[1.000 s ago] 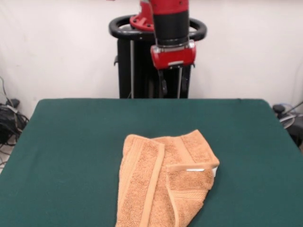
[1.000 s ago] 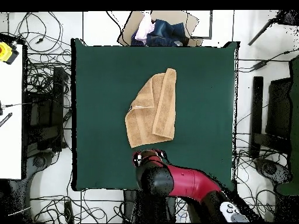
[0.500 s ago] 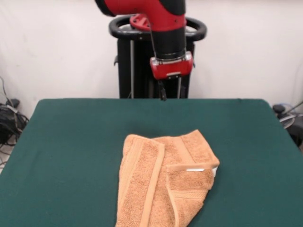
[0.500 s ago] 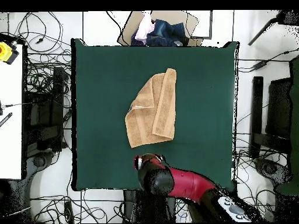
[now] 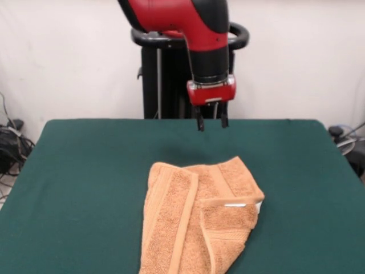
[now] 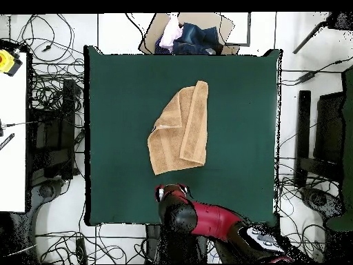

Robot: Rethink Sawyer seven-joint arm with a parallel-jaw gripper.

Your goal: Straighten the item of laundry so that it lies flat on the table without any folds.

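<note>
1. The front camera is sitting low across the bench [image 5: 85, 171], facing the white back wall [image 5: 68, 57] and the robot's black pedestal [image 5: 165, 80]; the bench's near edge is running off the bottom of its picture.
2. It is standing near enough that the folded peach towel [image 5: 197, 220] is filling much of the lower middle.
3. The overhead camera is looking straight down from well above, taking in the whole green bench [image 6: 234, 103] and the cable-strewn floor [image 6: 48, 90] around it.
4. Both views are sharing the bench top, the towel [image 6: 180, 131] and the red arm [image 5: 199, 28] with its hand [image 5: 211, 123], turned half round between them.
</note>
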